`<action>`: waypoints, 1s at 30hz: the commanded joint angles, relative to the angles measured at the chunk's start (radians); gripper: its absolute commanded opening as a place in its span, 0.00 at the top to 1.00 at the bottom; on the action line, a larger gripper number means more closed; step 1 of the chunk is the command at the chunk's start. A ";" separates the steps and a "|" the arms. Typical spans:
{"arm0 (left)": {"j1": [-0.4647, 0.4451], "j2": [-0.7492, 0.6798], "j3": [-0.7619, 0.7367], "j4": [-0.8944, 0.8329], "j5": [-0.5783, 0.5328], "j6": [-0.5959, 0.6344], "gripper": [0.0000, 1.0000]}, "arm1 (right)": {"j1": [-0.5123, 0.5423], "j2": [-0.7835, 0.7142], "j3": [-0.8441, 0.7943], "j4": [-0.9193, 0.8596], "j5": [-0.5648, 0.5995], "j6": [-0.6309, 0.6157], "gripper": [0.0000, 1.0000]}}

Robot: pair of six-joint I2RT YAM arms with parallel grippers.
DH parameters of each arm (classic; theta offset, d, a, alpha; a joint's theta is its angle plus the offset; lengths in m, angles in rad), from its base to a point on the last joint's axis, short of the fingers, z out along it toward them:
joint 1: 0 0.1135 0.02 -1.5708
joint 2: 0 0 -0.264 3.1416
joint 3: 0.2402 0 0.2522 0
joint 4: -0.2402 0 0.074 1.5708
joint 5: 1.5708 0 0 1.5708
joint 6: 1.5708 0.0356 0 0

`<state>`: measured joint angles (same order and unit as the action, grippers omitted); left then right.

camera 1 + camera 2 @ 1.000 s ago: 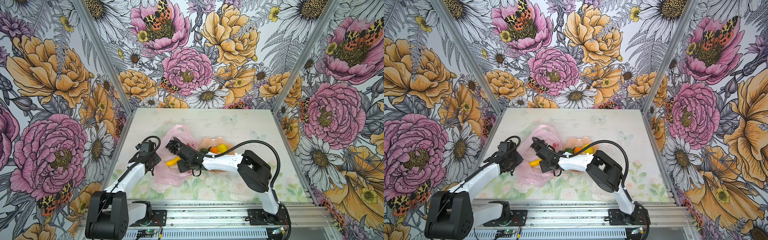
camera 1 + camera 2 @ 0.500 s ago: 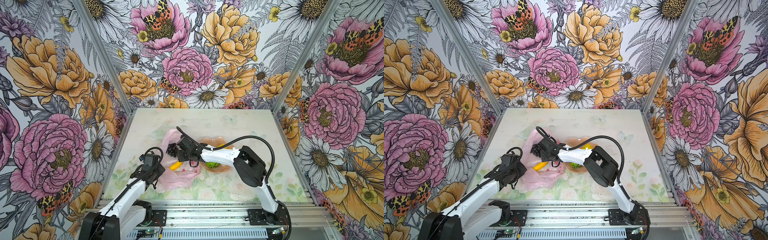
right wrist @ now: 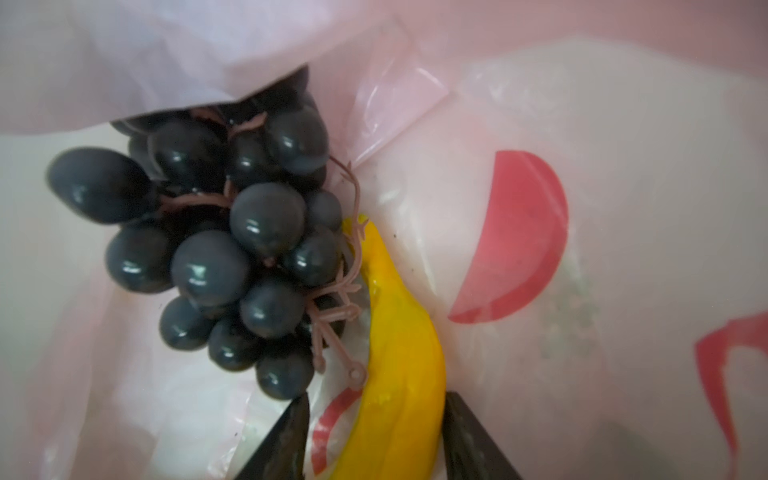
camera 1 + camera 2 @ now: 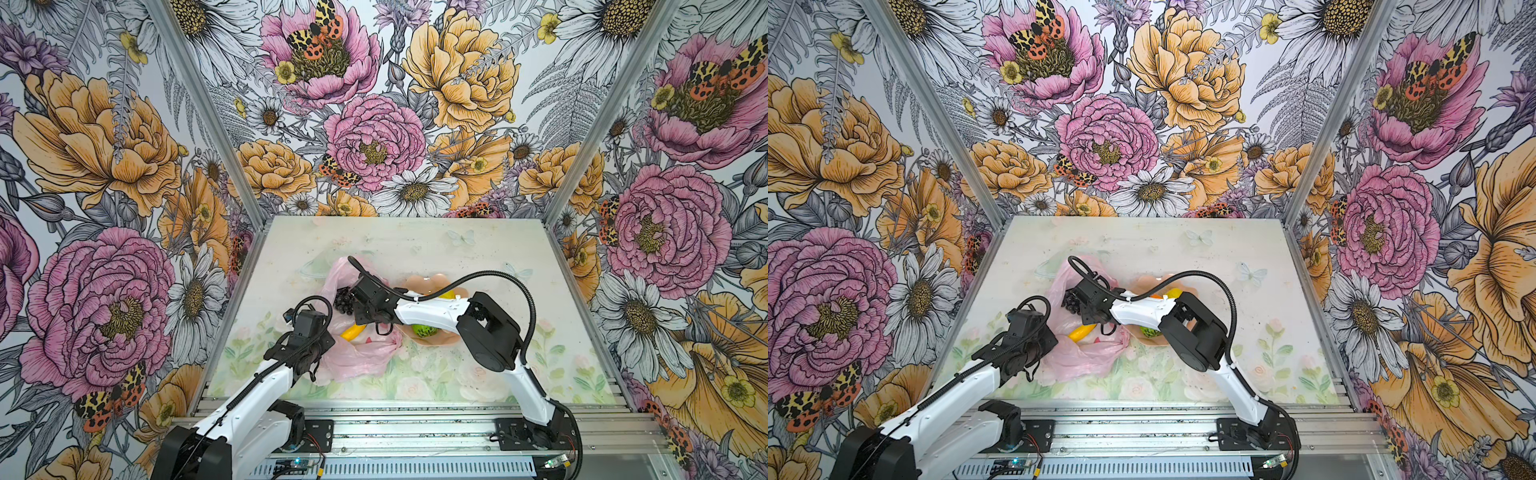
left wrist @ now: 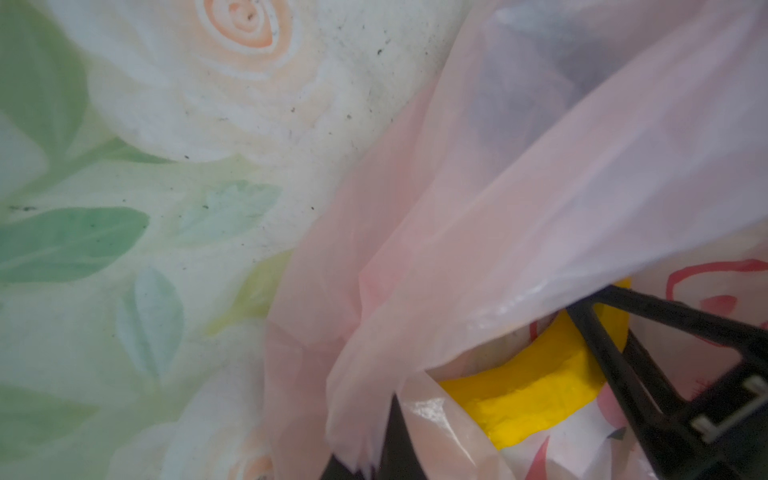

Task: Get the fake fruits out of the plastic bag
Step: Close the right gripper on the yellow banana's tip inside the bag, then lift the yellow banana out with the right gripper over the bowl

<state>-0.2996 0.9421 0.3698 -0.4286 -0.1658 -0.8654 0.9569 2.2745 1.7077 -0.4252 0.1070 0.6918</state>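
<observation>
The pink plastic bag (image 4: 357,357) lies crumpled left of the table's middle in both top views, mouth open. Inside lie two fake fruits: a dark grape bunch (image 4: 344,300) and a yellow banana (image 4: 352,331). My left gripper (image 4: 320,361) is at the bag's near-left edge, and in the left wrist view it (image 5: 365,461) is shut on a fold of bag film. My right gripper (image 4: 359,318) reaches into the mouth. In the right wrist view its jaws (image 3: 376,415) stand either side of the banana (image 3: 399,374), closed in on it, with the grapes (image 3: 232,249) beside.
A peach scalloped bowl (image 4: 428,280) sits right of the bag, partly under my right arm. It holds a bumpy lime-green ball (image 4: 424,330), a lemon (image 4: 448,295) and an orange (image 4: 1156,296). The metal frame rail runs along the front edge.
My left gripper has shut on the bag's edge and drawn back toward the front, stretching the bag. My right gripper has moved over the banana and narrowed around it.
</observation>
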 commanded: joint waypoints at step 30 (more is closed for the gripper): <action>-0.014 -0.011 0.007 0.025 -0.074 0.031 0.96 | -0.026 -0.015 0.061 -0.098 0.108 -0.124 0.76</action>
<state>-0.3058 0.9348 0.3698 -0.4206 -0.2043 -0.8570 0.9360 2.2860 1.7500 -0.5148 0.2092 0.5903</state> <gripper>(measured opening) 0.050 0.293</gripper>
